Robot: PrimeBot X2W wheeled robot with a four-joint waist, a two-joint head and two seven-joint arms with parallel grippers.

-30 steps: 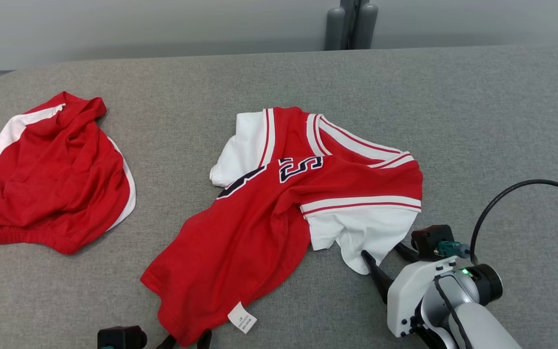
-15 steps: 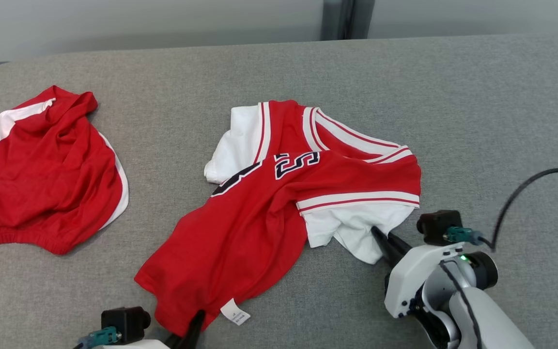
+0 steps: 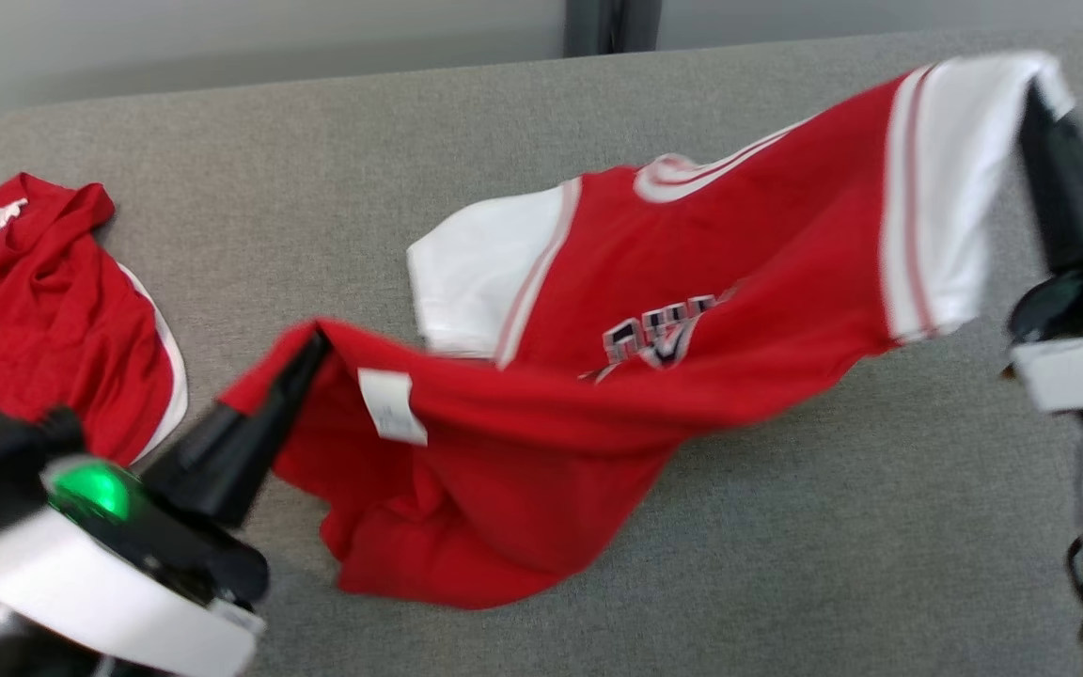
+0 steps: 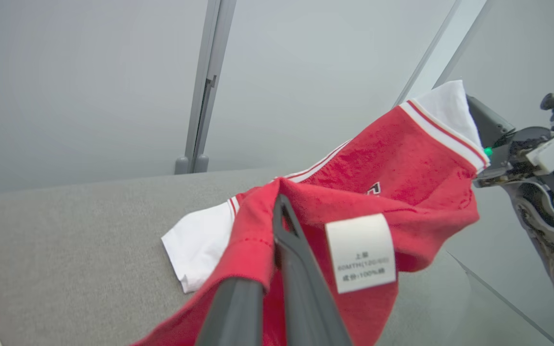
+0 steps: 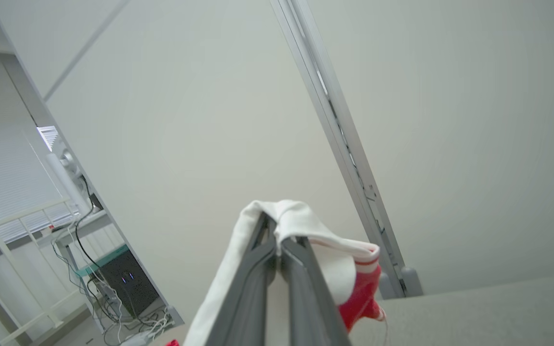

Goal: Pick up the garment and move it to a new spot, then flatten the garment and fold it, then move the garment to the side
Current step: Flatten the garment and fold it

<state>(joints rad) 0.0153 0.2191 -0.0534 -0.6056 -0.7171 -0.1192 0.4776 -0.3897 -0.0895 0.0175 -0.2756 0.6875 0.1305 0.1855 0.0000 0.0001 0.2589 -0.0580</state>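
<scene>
The garment [image 3: 654, 348] is a red jersey with white sleeves and striped trim, stretched in the air between my two grippers, its lower folds still touching the grey table [image 3: 861, 527]. My left gripper [image 3: 314, 344] is shut on its red hem by the white care label [image 3: 391, 406]; the left wrist view shows that pinch [image 4: 279, 202] and the label [image 4: 361, 252]. My right gripper [image 3: 1035, 94], raised at the upper right, is shut on a white sleeve; in the right wrist view the white cloth [image 5: 301, 221] drapes over the closed fingertips [image 5: 272, 226].
A second red and white garment [image 3: 24, 301] lies crumpled at the table's left edge. A grey post [image 3: 603, 23] stands behind the table's far edge against the pale wall. Bare grey cloth stretches along the front and right of the table.
Both grippers closed on the jersey, the left on the hem and the right on the sleeve, then lifted it off the table and spread it. The head camera also shifted.
</scene>
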